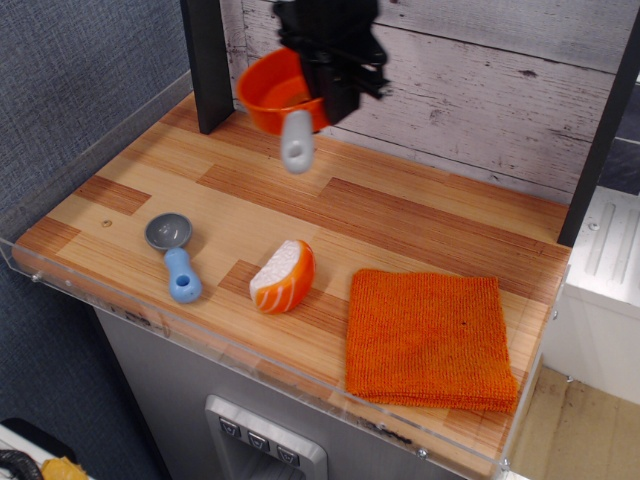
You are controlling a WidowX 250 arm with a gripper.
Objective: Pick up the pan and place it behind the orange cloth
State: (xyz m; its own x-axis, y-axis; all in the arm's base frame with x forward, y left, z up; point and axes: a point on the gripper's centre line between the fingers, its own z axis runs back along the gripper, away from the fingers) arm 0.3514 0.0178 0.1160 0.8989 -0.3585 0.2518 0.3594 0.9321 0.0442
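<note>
The orange pan (pixel 272 90) hangs tilted in the air at the top centre, high above the wooden table, its light-grey handle (pixel 297 141) pointing down toward the front. My black gripper (pixel 322 95) is shut on the pan's right rim and holds it well above the board. The orange cloth (pixel 430 338) lies flat at the front right of the table, below and to the right of the pan.
A salmon sushi toy (pixel 282 277) lies at the front centre, left of the cloth. A grey scoop with a blue handle (pixel 173 254) lies at the front left. A black post (pixel 208 65) stands at the back left; a white plank wall (pixel 480 90) runs behind.
</note>
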